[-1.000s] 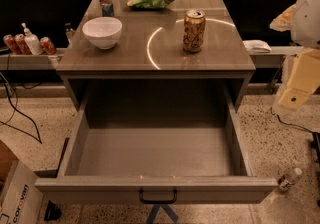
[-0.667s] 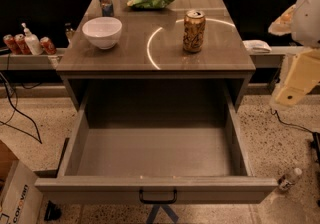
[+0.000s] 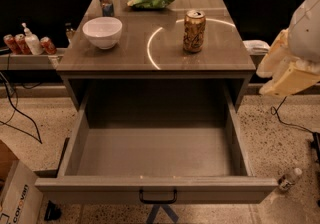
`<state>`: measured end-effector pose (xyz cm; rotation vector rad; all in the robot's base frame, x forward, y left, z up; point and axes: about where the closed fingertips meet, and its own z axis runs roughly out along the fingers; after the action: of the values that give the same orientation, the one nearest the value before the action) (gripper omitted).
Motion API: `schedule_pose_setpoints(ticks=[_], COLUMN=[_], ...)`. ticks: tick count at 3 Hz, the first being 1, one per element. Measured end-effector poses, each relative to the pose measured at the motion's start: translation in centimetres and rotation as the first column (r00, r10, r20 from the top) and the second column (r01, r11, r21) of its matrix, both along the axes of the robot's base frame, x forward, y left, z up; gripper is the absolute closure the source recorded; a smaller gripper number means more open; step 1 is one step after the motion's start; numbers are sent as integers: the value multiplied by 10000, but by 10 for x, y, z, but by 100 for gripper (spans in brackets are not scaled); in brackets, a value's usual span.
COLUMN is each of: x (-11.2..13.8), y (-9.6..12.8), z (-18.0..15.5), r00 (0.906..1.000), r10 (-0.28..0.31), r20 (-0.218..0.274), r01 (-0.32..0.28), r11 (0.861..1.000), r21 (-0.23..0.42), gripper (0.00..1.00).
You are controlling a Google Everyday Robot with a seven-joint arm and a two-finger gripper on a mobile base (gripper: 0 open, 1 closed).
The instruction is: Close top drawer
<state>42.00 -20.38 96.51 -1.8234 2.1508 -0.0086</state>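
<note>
Speckled terrazzo floor (image 3: 280,133) underneath; grey-brown top drawer (image 3: 155,155) fully out, front needs push; cream gripper (image 3: 286,70) off right, apart from drawer, partly open, any finger motion untellable.

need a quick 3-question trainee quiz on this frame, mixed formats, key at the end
1. True or false: the top drawer is pulled out and nothing lies inside it.
2. Which item stands nearest the right edge of the cabinet top? A) white bowl B) gold can C) green bag
3. Where is the gripper relative to the drawer's handle?

Key
1. True.
2. B.
3. At the far right of the view, beside the cabinet's right side, higher than the handle and well clear of it, touching nothing of the drawer.
</note>
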Motion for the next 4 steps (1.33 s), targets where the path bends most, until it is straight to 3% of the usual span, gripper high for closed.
schedule_pose_setpoints(ticks=[1,2,4], x=[-18,-34,-35], y=[7,13,14], z=[-14,-37,-45], r00=[9970,9927,9933], r10=[768,1197,1123], r20=[-125,-158,-270], r01=[-763,-1187,-1114], r11=[9964,9915,9932], r21=[382,539,346], gripper=[84,100,100])
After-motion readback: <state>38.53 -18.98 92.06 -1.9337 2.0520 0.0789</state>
